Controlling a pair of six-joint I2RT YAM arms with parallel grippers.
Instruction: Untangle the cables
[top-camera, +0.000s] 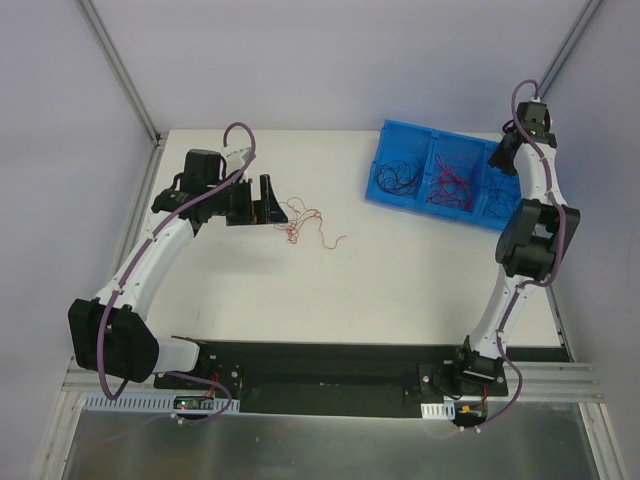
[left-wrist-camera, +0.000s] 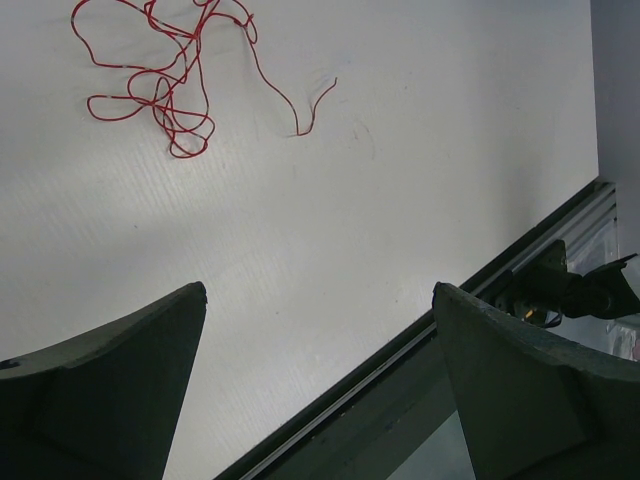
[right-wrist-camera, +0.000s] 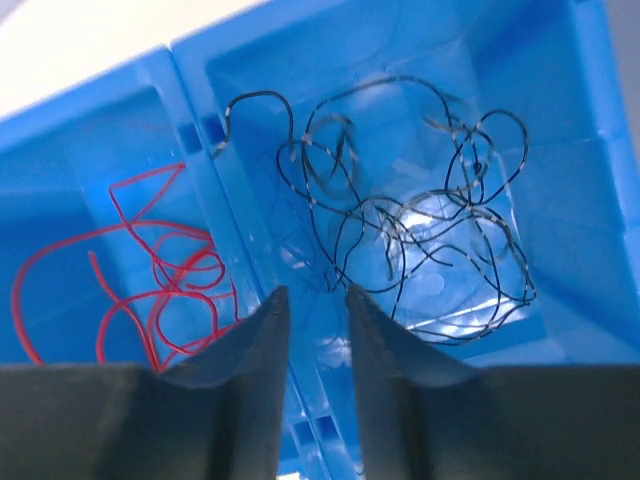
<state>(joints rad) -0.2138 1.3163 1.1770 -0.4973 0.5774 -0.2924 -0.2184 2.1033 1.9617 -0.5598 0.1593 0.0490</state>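
Observation:
A loose tangle of red cables lies on the white table just right of my left gripper. In the left wrist view the red cables lie at the top left, well beyond the gripper, which is wide open and empty. The blue bin holds black cables on the left and red cables in the middle. My right gripper hovers over the bin's right end. In its wrist view it is slightly open and empty above a divider, with black cables on the right and red cables on the left.
The bin stands at the table's back right, and the right arm hides part of its right compartment. A black rail runs along the near table edge and also shows in the left wrist view. Grey walls enclose the table.

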